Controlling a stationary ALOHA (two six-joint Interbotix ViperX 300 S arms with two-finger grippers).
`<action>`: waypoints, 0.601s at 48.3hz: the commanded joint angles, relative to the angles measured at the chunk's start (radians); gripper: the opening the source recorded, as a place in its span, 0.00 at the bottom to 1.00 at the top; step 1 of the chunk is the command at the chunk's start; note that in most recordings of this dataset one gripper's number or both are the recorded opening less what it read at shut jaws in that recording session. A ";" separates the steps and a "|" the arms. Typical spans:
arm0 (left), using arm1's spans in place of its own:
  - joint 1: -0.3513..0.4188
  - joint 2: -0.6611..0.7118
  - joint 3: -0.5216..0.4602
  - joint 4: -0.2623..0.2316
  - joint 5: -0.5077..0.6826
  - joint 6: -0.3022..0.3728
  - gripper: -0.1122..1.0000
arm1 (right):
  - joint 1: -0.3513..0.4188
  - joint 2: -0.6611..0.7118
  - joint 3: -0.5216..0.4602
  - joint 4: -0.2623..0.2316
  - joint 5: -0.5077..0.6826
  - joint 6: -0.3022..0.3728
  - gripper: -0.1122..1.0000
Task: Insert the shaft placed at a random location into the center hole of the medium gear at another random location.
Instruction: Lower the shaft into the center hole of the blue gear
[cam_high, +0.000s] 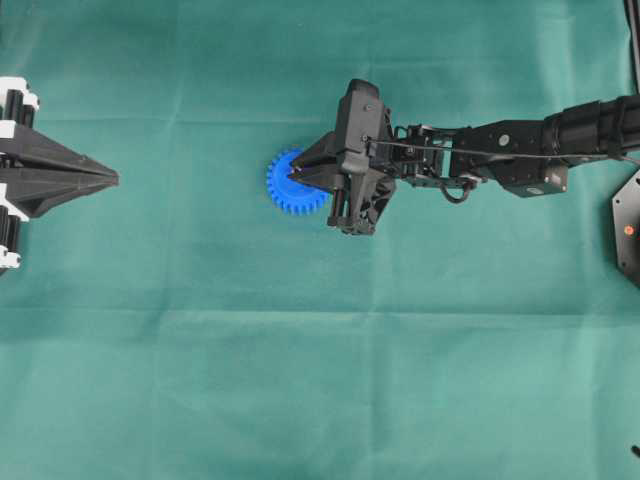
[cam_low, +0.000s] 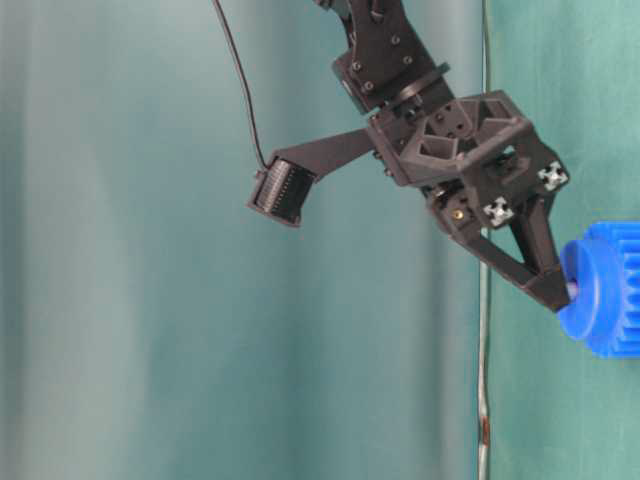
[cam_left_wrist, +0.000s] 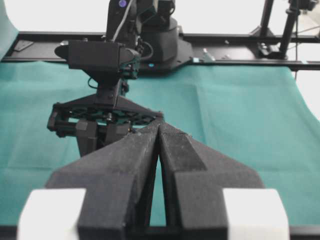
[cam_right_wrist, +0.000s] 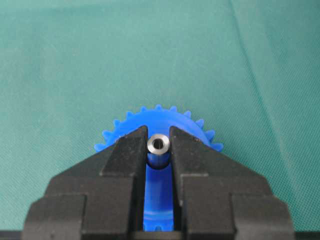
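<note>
1. Overhead view: a wrinkled green cloth (cam_high: 300, 380) covers the whole work surface. The bright blue round plastic gear with small teeth (cam_high: 288, 188) lies flat on it near the middle. The right gripper (cam_high: 298, 176), black and wedge-shaped, reaches in from the right edge on its long black arm, and its fingertips lie over the gear's face. The left gripper (cam_high: 112, 179) rests at the far left edge, well apart from the gear, its two black fingers drawn together to a point. No writing can be read here.

2. Table-level view: the green cloth fills the background. The right gripper slants down to the blue gear at the right edge, and its tips touch the gear's raised hub. A sliver of pale metal shows at the tips against the blue plastic. A black camera hangs from the wrist on a bracket, with a thin black cable rising from it. No label is legible.

3. Left wrist view: past the green cloth stand a black frame and a bright white backdrop. The left gripper's fingers meet at their tips, with nothing between them. Beyond them hangs the right arm with its camera block.

4. Right wrist view: green cloth surrounds the gear. The right gripper is clamped on the short silvery-grey metal shaft (cam_right_wrist: 158, 145), which stands upright between the two black fingers, its hollow round end facing the camera. The shaft sits over the middle of the blue gear; the center hole is hidden beneath it.
</note>
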 joint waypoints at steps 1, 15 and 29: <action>-0.002 0.006 -0.025 0.002 -0.003 -0.002 0.10 | -0.003 -0.015 -0.025 0.003 -0.014 -0.006 0.22; -0.002 0.008 -0.025 0.003 -0.005 -0.002 0.10 | -0.003 -0.009 -0.025 0.003 -0.011 -0.006 0.22; -0.002 0.009 -0.025 0.003 -0.005 0.000 0.10 | -0.003 -0.009 -0.020 0.003 -0.009 -0.006 0.22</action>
